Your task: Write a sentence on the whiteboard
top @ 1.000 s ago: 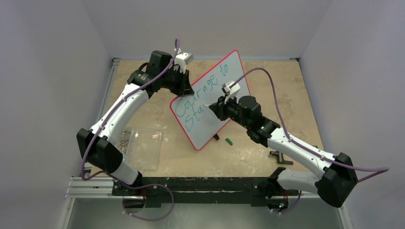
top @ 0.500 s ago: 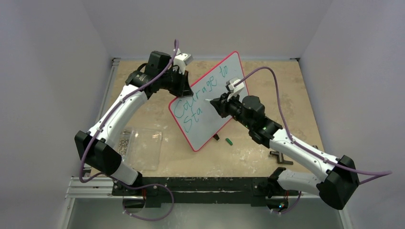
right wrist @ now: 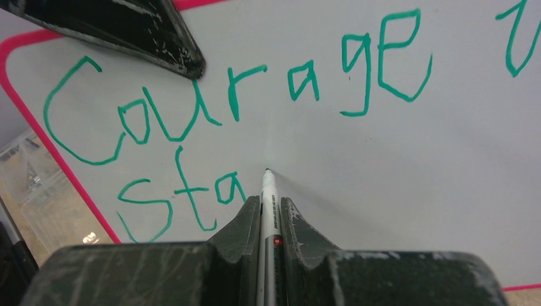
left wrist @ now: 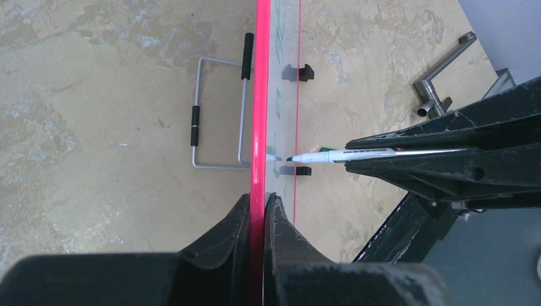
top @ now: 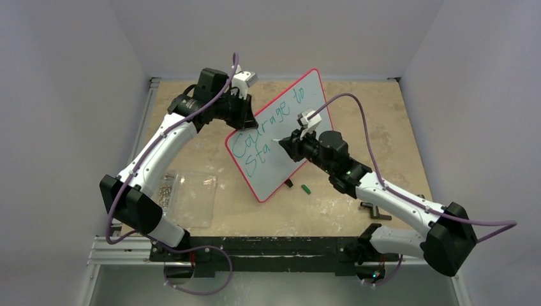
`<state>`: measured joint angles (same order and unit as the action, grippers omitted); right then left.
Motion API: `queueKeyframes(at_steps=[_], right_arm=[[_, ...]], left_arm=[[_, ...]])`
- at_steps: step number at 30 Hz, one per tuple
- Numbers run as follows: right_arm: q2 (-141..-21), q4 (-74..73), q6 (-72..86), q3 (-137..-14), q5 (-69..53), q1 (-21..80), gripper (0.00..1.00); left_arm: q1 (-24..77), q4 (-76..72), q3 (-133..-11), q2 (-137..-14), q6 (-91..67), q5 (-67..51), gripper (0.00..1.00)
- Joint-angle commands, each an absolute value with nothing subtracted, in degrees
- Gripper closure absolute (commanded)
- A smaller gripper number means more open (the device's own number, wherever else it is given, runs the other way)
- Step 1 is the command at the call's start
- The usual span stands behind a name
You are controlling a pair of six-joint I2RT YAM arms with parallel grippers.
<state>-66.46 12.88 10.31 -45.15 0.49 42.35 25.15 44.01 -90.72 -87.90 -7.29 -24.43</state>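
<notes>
The whiteboard (top: 290, 105), white with a red-pink rim, stands tilted on edge on the table. My left gripper (top: 242, 116) is shut on its upper left rim; the left wrist view shows the rim (left wrist: 260, 95) clamped between the jaws of my left gripper (left wrist: 262, 207). The sentence (right wrist: 223, 102) in teal-green reads "Courage to" over "Sta". My right gripper (right wrist: 268, 207) is shut on a white marker (right wrist: 268, 191). The marker's tip sits just right of the "a". In the left wrist view a small gap shows between the marker (left wrist: 338, 154) and its reflection.
A clear plastic sheet (top: 191, 199) with small screws (top: 167, 189) lies at front left. A green marker cap (top: 305, 189) lies near the board's lower corner. A metal crank tool (top: 375, 210) lies at front right. A wire stand (left wrist: 220, 115) lies behind the board.
My right gripper with the marker moved a little up and right, then came back down-left beside "Sta". The board shifted slightly left. The writing looks the same.
</notes>
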Motion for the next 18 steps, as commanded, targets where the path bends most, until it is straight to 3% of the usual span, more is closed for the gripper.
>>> queueKeyframes(at_steps=[1,18], right_arm=[[-66.27,15.42,11.18,-43.58,0.11,42.27,1.00],[-64.69,15.03,12.16,-40.81,0.16,42.28,1.00]], left_arm=[[24.43,46.97,-89.91,-86.73,-2.07,-13.46,1.00],[24.43,47.00,-89.82,-86.75,-2.11,-13.43,1.00]])
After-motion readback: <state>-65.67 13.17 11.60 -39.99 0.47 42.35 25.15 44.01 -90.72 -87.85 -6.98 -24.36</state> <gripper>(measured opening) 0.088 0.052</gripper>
